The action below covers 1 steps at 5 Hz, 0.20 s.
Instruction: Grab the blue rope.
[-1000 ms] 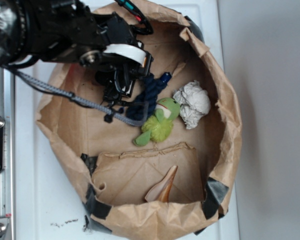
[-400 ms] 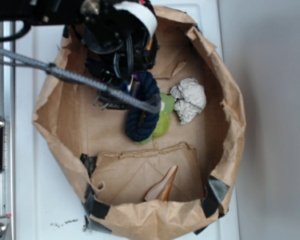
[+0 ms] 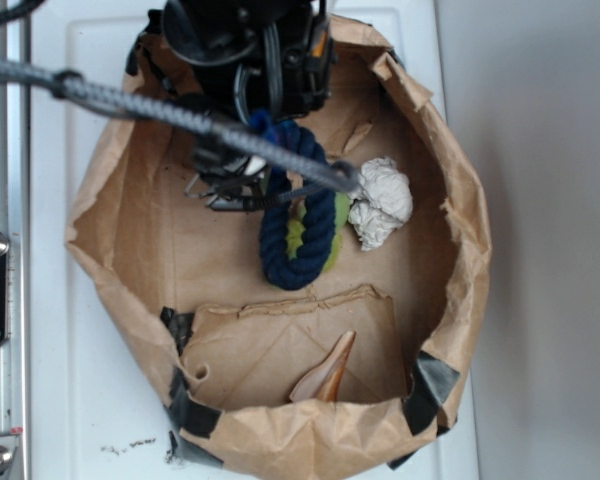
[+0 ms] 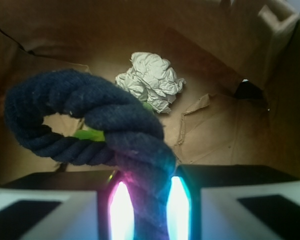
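I see my black gripper (image 4: 146, 210) clamped on the thick, twisted navy-blue rope (image 3: 300, 215), its glowing fingers (image 4: 121, 210) pressing either side. The rope hangs in a loop above the floor of the brown paper bag (image 3: 450, 200), over the green plush toy (image 3: 298, 238), beside the crumpled white paper ball (image 4: 151, 80).
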{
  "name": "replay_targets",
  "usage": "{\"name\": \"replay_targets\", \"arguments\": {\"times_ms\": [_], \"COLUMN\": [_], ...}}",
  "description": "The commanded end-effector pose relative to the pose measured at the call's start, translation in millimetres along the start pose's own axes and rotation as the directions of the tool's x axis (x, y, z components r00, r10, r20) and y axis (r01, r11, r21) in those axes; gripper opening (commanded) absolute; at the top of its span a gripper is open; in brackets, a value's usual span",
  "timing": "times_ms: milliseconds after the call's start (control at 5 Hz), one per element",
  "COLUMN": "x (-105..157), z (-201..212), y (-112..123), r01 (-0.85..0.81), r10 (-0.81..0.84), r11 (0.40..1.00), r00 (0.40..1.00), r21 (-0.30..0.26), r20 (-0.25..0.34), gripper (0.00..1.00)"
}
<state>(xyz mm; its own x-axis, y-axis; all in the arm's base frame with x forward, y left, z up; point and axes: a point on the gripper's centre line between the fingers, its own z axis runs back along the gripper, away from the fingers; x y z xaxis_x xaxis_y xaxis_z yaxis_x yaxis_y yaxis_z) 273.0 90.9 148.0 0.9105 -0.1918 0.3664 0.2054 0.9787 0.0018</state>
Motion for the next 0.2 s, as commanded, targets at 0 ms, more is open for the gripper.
{"name": "replay_targets", "arguments": {"times_ms": [0], "x": [19.0], "z": [20.5], "y": [-8.1], "r01": [-0.016], "r10": [0.013], "r11": [0.998], "r00": [0.998], "r21": [0.054], "r20": [0.064], "gripper": [0.0]}}
